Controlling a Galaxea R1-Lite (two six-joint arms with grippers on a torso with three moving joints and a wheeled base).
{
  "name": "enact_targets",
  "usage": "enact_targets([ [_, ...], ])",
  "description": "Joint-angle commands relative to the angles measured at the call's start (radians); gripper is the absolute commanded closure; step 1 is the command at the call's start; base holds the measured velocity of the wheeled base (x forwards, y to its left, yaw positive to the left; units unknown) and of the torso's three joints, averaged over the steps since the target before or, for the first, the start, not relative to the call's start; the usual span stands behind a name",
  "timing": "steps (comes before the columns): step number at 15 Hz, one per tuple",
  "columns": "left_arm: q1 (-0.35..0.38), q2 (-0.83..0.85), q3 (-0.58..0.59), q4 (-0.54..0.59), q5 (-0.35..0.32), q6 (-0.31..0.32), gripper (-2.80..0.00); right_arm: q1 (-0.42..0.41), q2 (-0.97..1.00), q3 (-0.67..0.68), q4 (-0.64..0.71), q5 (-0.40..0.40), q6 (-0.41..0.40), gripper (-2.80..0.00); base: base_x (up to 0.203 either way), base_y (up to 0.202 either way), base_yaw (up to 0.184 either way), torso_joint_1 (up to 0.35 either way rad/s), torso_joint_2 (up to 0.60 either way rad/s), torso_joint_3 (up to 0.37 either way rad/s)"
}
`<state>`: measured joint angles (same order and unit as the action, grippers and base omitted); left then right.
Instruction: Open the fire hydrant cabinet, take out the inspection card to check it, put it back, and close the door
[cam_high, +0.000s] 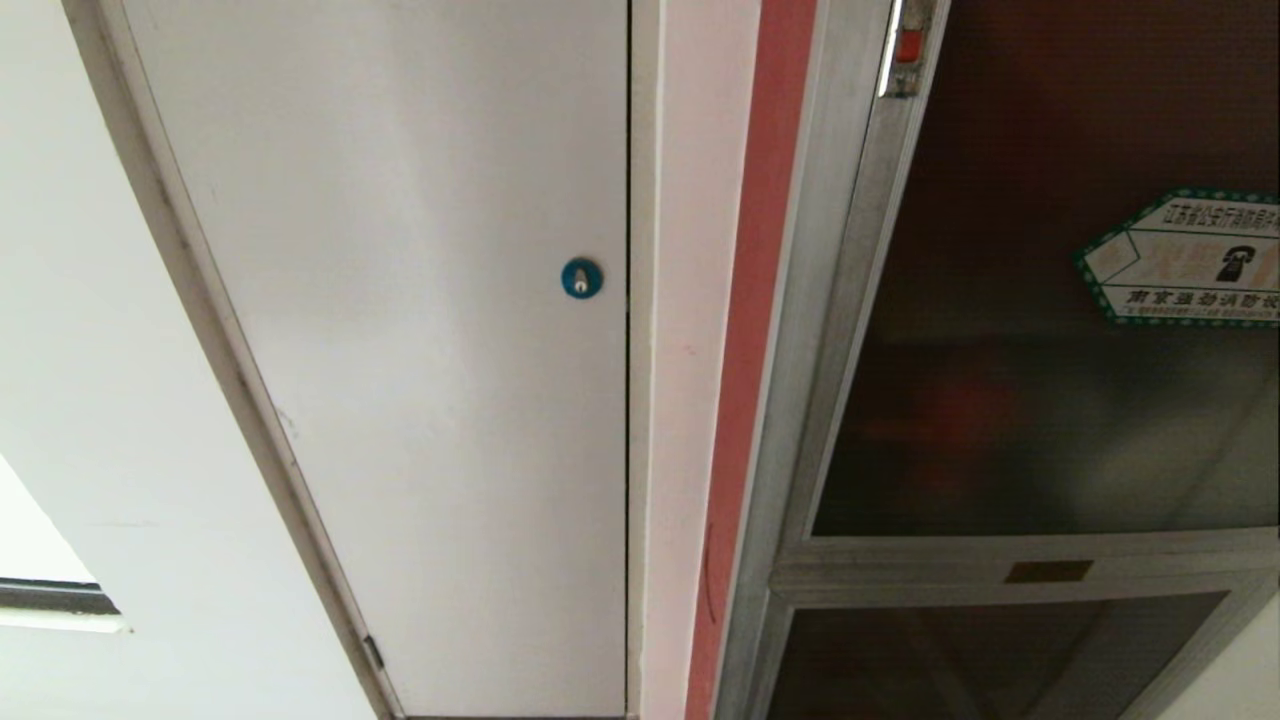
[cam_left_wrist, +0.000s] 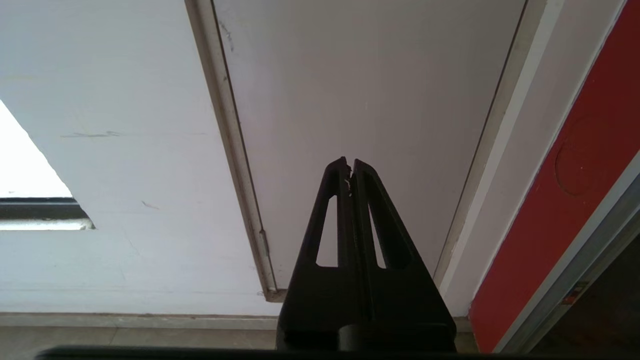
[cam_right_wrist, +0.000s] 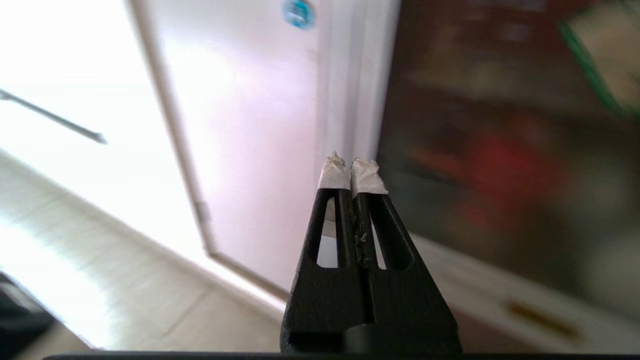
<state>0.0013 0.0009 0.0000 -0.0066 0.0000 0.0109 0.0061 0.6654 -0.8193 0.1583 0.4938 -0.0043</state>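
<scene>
We are facing a wall with the fire hydrant cabinet (cam_high: 800, 420) standing at the right of the head view, its silver metal frame running tall beside a red strip of wall. The door (cam_high: 1050, 400) is sitting shut in that frame, its dark tinted glass showing only a dim red glow from inside. A white-green hexagonal sticker (cam_high: 1190, 258) with a telephone icon is sitting on the glass near the door's upper right. A small latch with a red part (cam_high: 908, 45) is showing at the top of the door's left edge. Below the door, a smaller dark glass panel (cam_high: 980, 660) is filling the lower frame, with a small brass plate (cam_high: 1048, 571) on the bar between them. The inspection card is not showing anywhere.

To the left of the cabinet, a plain white panel (cam_high: 420, 350) is carrying a blue round lock (cam_high: 581, 277) near its right edge.

Neither arm is appearing in the head view. In the left wrist view, the left claw (cam_left_wrist: 350, 162) is pointing at the white panel with its fingers pressed together, holding nothing. In the right wrist view, the right claw (cam_right_wrist: 352, 165), its tips wrapped in white tape, is also pressed together and empty, pointing toward the seam between the white panel and the cabinet door.
</scene>
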Motion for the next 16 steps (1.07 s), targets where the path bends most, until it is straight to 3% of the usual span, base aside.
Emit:
enact_targets([
  [1, 0.000, 0.001, 0.002, -0.001, 0.000, 0.000, 0.00, 0.016, 0.200, -0.108, 0.002, 0.042, 0.000, 0.00, 0.000, 0.000, 0.000, 0.000, 0.00, 0.000],
  [4, 0.000, 0.001, 0.002, 0.000, 0.000, 0.000, 0.00, 0.121, 0.407, -0.294, 0.007, 0.072, 0.021, 0.00, 0.000, 0.000, 0.000, 0.000, 0.00, 0.000],
  [8, 0.000, 0.001, 0.002, -0.001, 0.000, 0.000, 0.00, 0.251, 0.614, -0.602, 0.033, 0.062, 0.122, 0.00, 0.000, 0.000, 0.000, 0.000, 0.00, 0.000],
  [12, 0.000, 0.001, 0.002, 0.001, 0.000, 0.000, 0.00, 0.314, 0.771, -0.834, 0.061, -0.048, 0.177, 0.00, 0.000, 0.000, 0.000, 0.000, 0.00, 0.000],
  [16, 0.002, 0.001, 0.002, -0.001, 0.000, 0.000, 0.00, 0.320, 0.854, -0.905, 0.054, -0.143, 0.179, 0.00, 0.000, 0.000, 0.000, 0.000, 0.00, 0.000],
])
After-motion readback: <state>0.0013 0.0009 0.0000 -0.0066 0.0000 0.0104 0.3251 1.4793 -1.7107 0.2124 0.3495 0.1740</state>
